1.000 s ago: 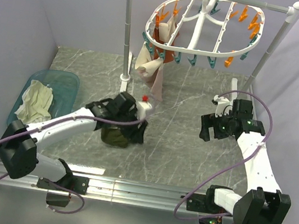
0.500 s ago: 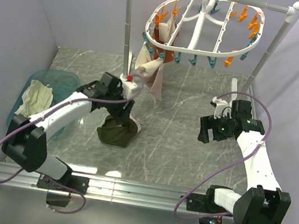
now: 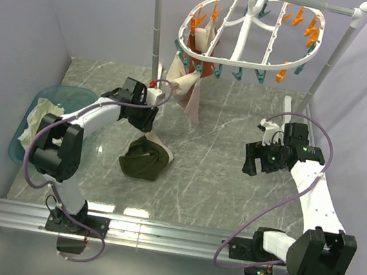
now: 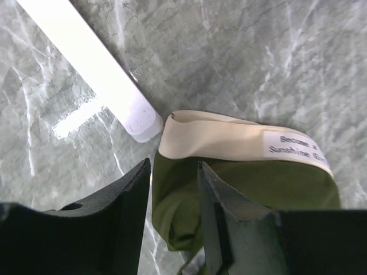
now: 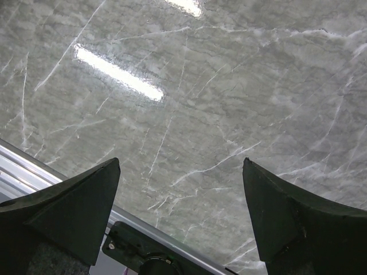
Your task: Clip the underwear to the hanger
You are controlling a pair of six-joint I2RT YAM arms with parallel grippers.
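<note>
From above: holds the left gripper (image 3: 146, 125) partly open and empty above the underwear, which is slumped on the table (image 3: 219, 178), near the pole stand (image 3: 154, 95) and below the hanger (image 3: 237, 64). At the left wrist: partly open above olive cloth, beige waistband beyond the fingertips, white stand foot just beside. At the right wrist: spreads the right gripper (image 5: 181, 166) wide, holding nothing, over bare marble up to the near rail (image 5: 34, 166).

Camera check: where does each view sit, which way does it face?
Top external: above, behind the robot, facing down on grey marbled table, white oval plastic hanger; left arm, right arm show.
Left wrist: looks down past left claw, partly open above dark olive-green underwear.
Right wrist: looks down past open right claw at the table.
Shared: top and left wrist both show the underwear.
</note>
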